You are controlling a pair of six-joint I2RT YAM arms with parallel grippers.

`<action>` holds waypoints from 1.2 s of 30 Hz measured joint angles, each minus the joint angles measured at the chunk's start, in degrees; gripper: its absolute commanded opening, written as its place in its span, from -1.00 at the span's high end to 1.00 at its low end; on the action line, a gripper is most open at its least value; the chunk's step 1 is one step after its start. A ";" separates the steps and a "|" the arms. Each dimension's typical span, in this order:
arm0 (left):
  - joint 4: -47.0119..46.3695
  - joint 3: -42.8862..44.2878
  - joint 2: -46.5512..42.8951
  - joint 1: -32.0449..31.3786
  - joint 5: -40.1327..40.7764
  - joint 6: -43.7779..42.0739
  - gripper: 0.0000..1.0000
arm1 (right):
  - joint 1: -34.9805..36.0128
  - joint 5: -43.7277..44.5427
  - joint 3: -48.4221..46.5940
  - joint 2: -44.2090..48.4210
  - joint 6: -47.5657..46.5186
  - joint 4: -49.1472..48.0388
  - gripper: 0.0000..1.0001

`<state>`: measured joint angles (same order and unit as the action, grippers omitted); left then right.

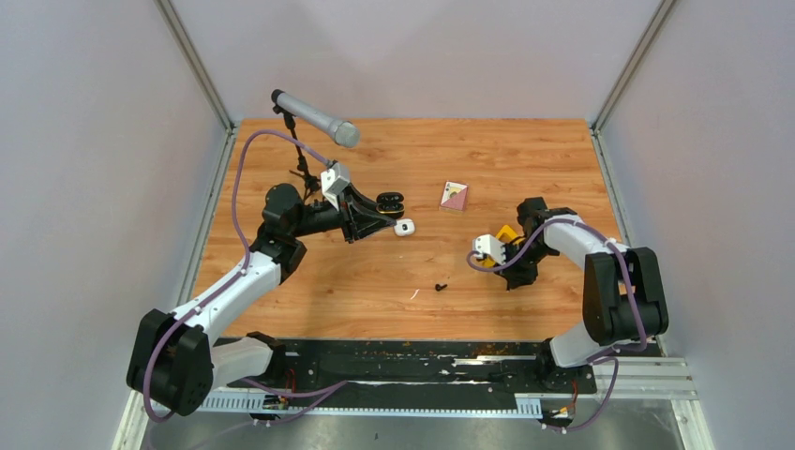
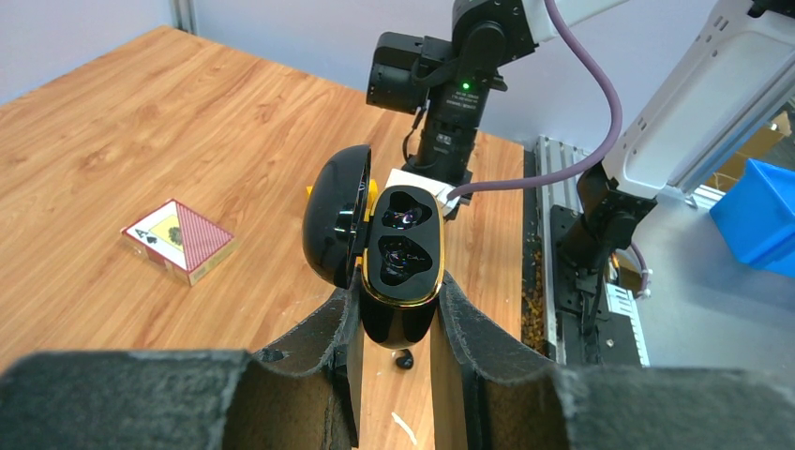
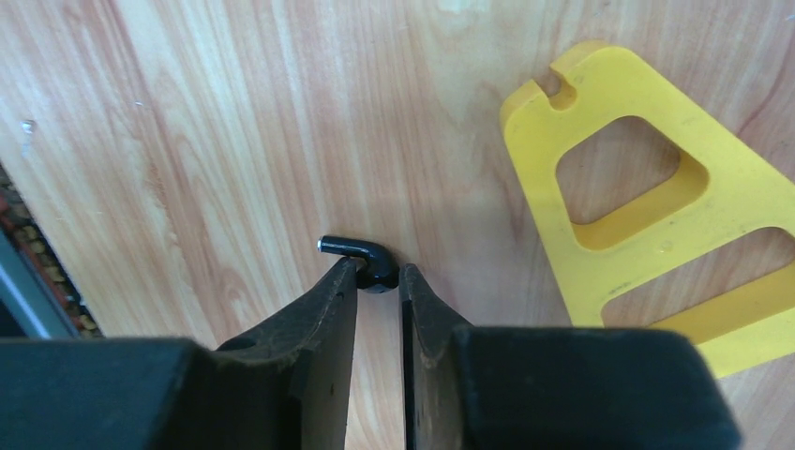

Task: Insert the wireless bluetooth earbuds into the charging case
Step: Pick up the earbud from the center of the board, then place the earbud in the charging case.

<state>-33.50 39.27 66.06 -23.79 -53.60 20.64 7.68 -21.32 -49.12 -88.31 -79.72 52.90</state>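
My left gripper [image 2: 401,295] is shut on a black charging case [image 2: 401,262] with a gold rim. It holds the case above the table with the lid swung open, and both sockets look dark. From above, the case [image 1: 389,202] is at the centre left. One black earbud [image 2: 404,359] lies loose on the wood below it, also visible in the top view [image 1: 441,286]. My right gripper [image 3: 380,272] is down at the table, its fingertips pinching the head of another black earbud [image 3: 367,262], whose stem points to the front. In the top view this gripper [image 1: 514,277] hides that earbud.
A yellow cut-out piece [image 3: 637,197] lies just behind the right gripper's fingers. A card box [image 1: 455,195] sits mid-table and a small white oval object [image 1: 404,227] lies near the case. A thin white sliver [image 1: 413,294] lies by the loose earbud. A microphone [image 1: 314,117] on a stand is at the back left.
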 measured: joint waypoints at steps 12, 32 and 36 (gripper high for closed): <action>-0.13 -1.64 0.42 0.00 0.17 -0.20 1.00 | -0.22 -5.51 -3.61 9.05 5.51 6.10 1.00; -5.77 -2.49 7.54 -7.98 8.11 0.37 1.00 | 28.68 6.64 -36.33 22.91 25.53 -6.36 1.00; -5.77 -0.44 8.81 -8.72 11.15 1.97 1.00 | 32.98 12.04 -35.54 21.49 23.74 -8.74 1.00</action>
<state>-39.27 38.83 74.87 -32.51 -42.46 22.61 40.66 -9.28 -84.66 -66.83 -55.99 44.16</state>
